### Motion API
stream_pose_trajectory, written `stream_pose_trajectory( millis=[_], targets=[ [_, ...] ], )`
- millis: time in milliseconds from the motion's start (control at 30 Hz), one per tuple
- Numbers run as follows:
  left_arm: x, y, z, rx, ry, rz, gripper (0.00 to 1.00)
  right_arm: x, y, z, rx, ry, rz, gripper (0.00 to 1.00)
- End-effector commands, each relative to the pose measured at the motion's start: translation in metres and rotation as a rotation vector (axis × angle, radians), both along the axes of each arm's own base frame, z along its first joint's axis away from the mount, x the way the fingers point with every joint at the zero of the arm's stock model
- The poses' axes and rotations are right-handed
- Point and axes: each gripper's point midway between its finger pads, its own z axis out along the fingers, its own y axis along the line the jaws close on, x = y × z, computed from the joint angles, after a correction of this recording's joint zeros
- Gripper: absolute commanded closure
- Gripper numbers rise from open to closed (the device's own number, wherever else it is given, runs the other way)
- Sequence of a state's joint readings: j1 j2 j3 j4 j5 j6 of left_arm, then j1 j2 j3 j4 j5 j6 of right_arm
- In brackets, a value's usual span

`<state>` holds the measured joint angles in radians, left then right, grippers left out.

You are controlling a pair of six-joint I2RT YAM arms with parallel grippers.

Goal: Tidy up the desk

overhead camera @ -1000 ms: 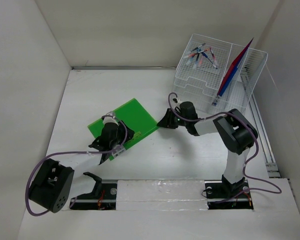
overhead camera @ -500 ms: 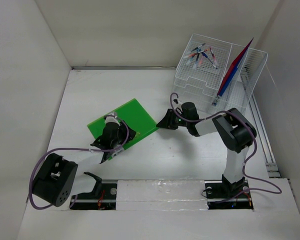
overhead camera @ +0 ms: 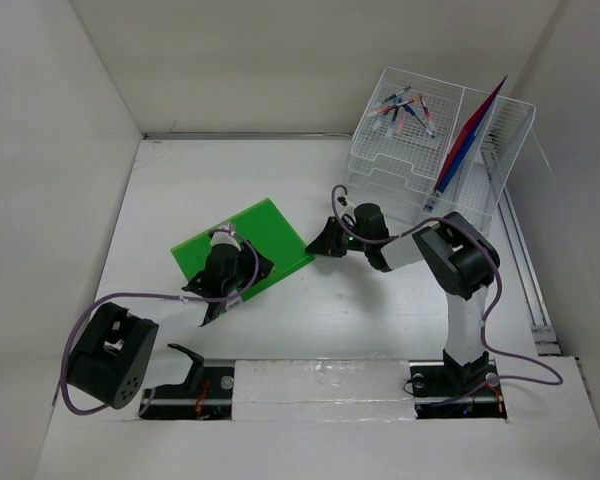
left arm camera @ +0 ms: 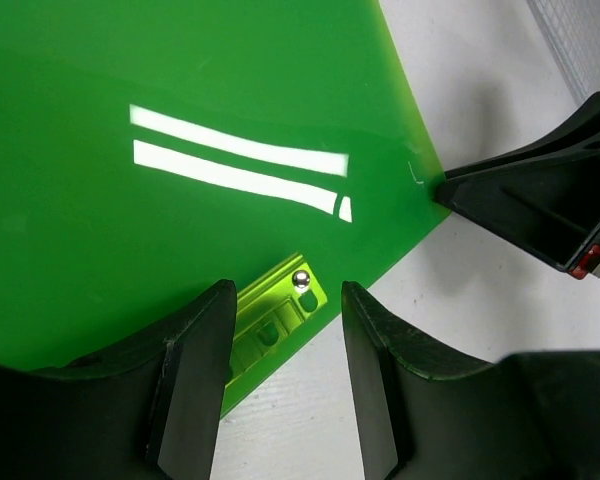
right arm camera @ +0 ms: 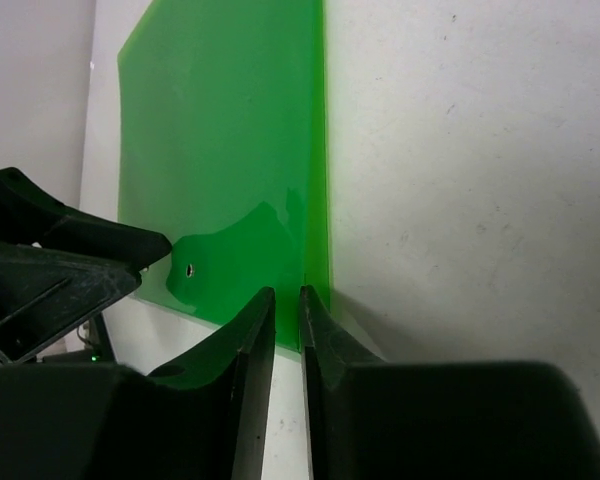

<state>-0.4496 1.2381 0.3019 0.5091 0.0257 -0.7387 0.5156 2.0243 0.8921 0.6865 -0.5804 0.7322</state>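
A green clipboard [overhead camera: 270,230] lies on the white desk [overhead camera: 330,310]. It also shows in the left wrist view [left arm camera: 180,100] and the right wrist view [right arm camera: 230,130]. My left gripper [overhead camera: 242,268] is open over the board's near edge. Its jaws [left arm camera: 288,295] straddle the clip [left arm camera: 275,315], which shows through the green plastic, and they hold nothing. My right gripper [overhead camera: 317,245] is at the board's right corner. Its jaws [right arm camera: 285,293] are closed to a thin slit right at the board's edge. It also shows in the left wrist view [left arm camera: 540,200].
A clear wire-mesh organizer rack [overhead camera: 430,150] stands at the back right. It holds several pens [overhead camera: 405,108] in its top tray and red and blue folders [overhead camera: 465,140] upright in its side slot. White panels wall the desk on the left, back and right.
My right gripper has moved left against the clipboard's corner. The clipboard has shifted slightly left with it.
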Motion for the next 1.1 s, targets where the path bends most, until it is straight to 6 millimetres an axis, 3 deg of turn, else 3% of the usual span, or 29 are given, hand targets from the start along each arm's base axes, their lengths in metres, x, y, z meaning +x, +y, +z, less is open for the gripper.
stream_pose_trajectory(
  millis=[0, 233, 367, 500, 700, 767, 967, 1067],
  targets=[
    [0.006, -0.005, 0.009, -0.024, -0.033, -0.013, 0.58, 0.001, 0.012, 0.019, 0.054, -0.062, 0.039, 0.80],
    [0.009, -0.007, 0.010, -0.028, -0.037, -0.021, 0.58, -0.012, 0.011, 0.030, 0.095, -0.038, 0.093, 0.80],
    [0.010, -0.006, 0.011, -0.027, -0.045, -0.014, 0.58, -0.024, 0.006, 0.023, 0.084, -0.016, 0.101, 0.70],
    [0.011, -0.007, 0.012, -0.028, -0.050, -0.018, 0.58, -0.034, 0.003, 0.012, 0.080, 0.020, 0.116, 0.70],
    [0.012, -0.013, 0.015, -0.045, -0.052, -0.037, 0.58, -0.037, 0.006, 0.014, 0.102, 0.027, 0.114, 0.93],
    [0.012, -0.014, 0.020, -0.061, -0.067, -0.042, 0.58, -0.037, 0.006, 0.020, 0.111, 0.016, 0.107, 1.00],
    [0.020, -0.011, 0.058, -0.068, -0.177, -0.024, 0.55, -0.031, 0.000, 0.055, 0.130, -0.059, 0.072, 1.00],
    [0.024, -0.006, 0.080, -0.060, -0.226, -0.005, 0.47, -0.031, -0.011, 0.070, 0.135, -0.086, 0.054, 1.00]
  ],
)
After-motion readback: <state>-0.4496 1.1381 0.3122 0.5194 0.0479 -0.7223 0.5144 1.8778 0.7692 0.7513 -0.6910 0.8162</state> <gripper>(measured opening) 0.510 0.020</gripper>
